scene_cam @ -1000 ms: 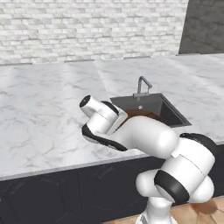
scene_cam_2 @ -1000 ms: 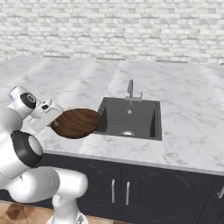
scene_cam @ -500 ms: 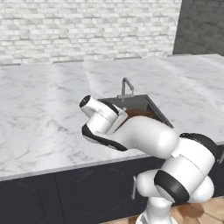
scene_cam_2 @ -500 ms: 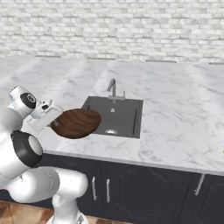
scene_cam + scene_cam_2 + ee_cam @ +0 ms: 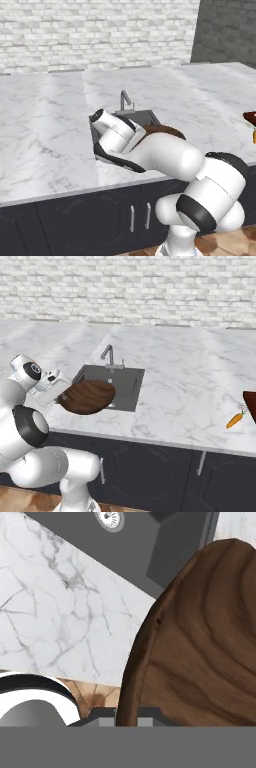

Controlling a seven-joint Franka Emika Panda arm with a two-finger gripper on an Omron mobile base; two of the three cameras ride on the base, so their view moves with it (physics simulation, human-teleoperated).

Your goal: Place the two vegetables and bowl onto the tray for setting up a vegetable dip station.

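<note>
The whole scene has slid across both base views since a second ago, so the base has driven sideways along the counter (image 5: 165, 381); the things themselves have not moved. The sink (image 5: 107, 387) now sits further left in the right base view, with the faucet (image 5: 108, 354) behind it. The arm keeps the same pose, carrying the bowl (image 5: 87, 396) tilted in the air over the counter's front edge, just beside the sink. The gripper (image 5: 128, 714) is clamped on the bowl's rim, which fills the right of the hand view. New at the right edge: a corner of the tray (image 5: 251, 402) and, near it on the counter, the carrot (image 5: 234, 419).
</note>
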